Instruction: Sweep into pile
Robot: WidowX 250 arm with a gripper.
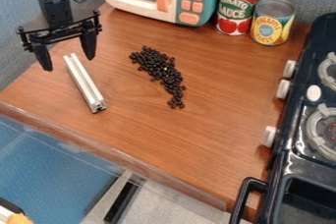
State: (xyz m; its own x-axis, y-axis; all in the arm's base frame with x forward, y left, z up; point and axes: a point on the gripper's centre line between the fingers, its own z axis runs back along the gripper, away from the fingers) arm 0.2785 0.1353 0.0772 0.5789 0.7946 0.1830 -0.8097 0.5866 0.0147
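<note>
In the camera view, holds the black two-finger gripper [68, 63] over the left part of the brown wood-grain tabletop [210, 105], pointing down with open jaws, spread wide apart. Has a straight, silver, slotted metal bar [84, 83] lying just below, with its far end between the fingertips as seen from here and its near end slanting down to the right. Cannot tell from this angle how high to place the fingertips above the bar.

To the right of the bar, near but apart from it, has the small, round, black beans [160, 68] in one long pile around the middle of the tabletop. Finds them thick toward the back and narrower toward the front, with a few loose at the edges.

Behind the beans, has a teal and white toy microwave [172, 2] with an orange handle and orange buttons. To its right, shows a red metal can with a green band [236, 7] upright, and just beside it a shorter yellow and blue metal can [270, 24], also upright. Along the right side, has a black toy stove [282, 154] with white knobs and grey burner grates.
</note>
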